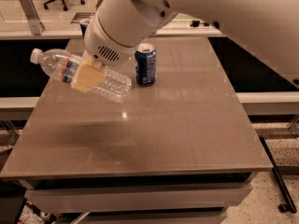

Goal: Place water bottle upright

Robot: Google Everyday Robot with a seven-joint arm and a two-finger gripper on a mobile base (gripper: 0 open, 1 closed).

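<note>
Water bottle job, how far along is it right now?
Done: the gripper, above the left part of the table, has its jaws shut on the water bottle, held clear of the surface. In hand: the bottle is tilted, cap up-left. Left: turn it upright, set it on the table away from the blue soda can, let go.

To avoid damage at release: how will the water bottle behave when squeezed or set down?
The water bottle, held tilted above the table by the end effector, looks clear and seems empty, so probably light. Its ribbed wall may dent. Tall and narrow, it could tip easily.
</note>
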